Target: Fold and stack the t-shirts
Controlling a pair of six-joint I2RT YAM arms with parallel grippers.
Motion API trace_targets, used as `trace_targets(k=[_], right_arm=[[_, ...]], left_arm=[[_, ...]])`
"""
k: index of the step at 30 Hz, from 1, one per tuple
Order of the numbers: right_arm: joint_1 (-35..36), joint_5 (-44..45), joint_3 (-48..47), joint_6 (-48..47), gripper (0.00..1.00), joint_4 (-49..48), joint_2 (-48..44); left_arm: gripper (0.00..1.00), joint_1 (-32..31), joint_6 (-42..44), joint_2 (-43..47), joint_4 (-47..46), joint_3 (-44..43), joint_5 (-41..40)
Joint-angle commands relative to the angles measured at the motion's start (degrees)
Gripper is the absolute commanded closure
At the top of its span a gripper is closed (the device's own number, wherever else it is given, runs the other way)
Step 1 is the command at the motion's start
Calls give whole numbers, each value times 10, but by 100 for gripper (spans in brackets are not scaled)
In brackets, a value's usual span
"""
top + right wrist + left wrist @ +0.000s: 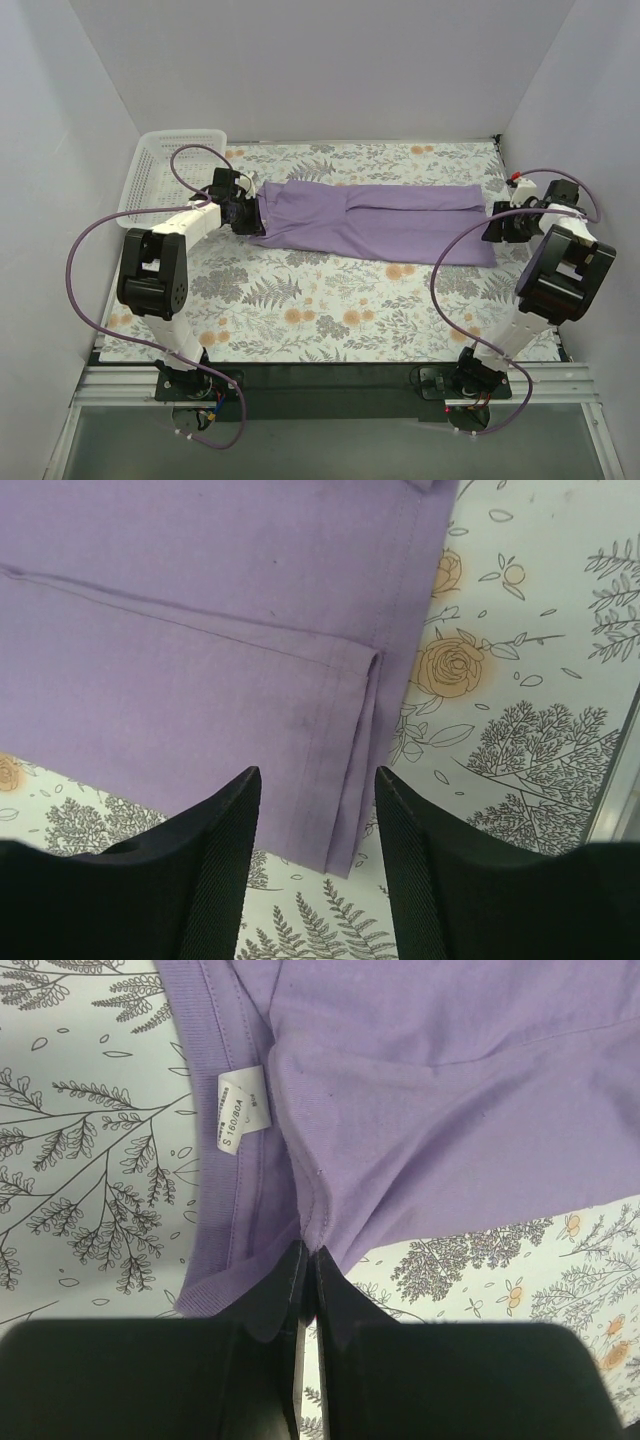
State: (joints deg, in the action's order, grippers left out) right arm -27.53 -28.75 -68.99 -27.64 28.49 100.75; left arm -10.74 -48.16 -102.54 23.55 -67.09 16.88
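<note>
The t-shirt (pixel 370 220) is lavender, the table cover (pixel 320 310) floral.

Broad bare stretch of floral surface (pixel 330 310) open between the two arms in front of the purple t-shirt (pixel 370 220), narrow free strip behind it along the back wall, white basket (pixel 150 170) blocking the far-left corner, left end effector (pixel 250 212) and right end effector (pixel 497 228) occupying the shirt's two ends, side walls close beside both.

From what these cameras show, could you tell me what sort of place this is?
Probably a robot lab test cell: plain white walls box in a floral-covered table, and the left arm and right arm are mounted on a metal frame at its edge.
</note>
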Motion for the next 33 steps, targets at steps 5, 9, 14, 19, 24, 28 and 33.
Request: trace_targets(k=[5,9,14,19,24,28,33], right_arm=[[-7,17,-22,14,48,9,38],[-10,9,-22,19,52,10,52],[-15,4,-15,20,55,10,57],[-18,-6,-11,19,60,11,60],[-19,-16,-11,18,65,16,66],[-20,-15,-11,17,66,18,69],[-22,-10,-11,17,65,21,75]], left_arm=[[100,-2,9,38,11,-9,16],[100,-1,9,38,11,-10,20],[100,1,8,38,14,-12,21],[100,3,8,36,13,-12,22],[100,3,8,35,14,-12,22],[100,3,8,33,13,-12,23],[100,3,7,32,14,-11,23]])
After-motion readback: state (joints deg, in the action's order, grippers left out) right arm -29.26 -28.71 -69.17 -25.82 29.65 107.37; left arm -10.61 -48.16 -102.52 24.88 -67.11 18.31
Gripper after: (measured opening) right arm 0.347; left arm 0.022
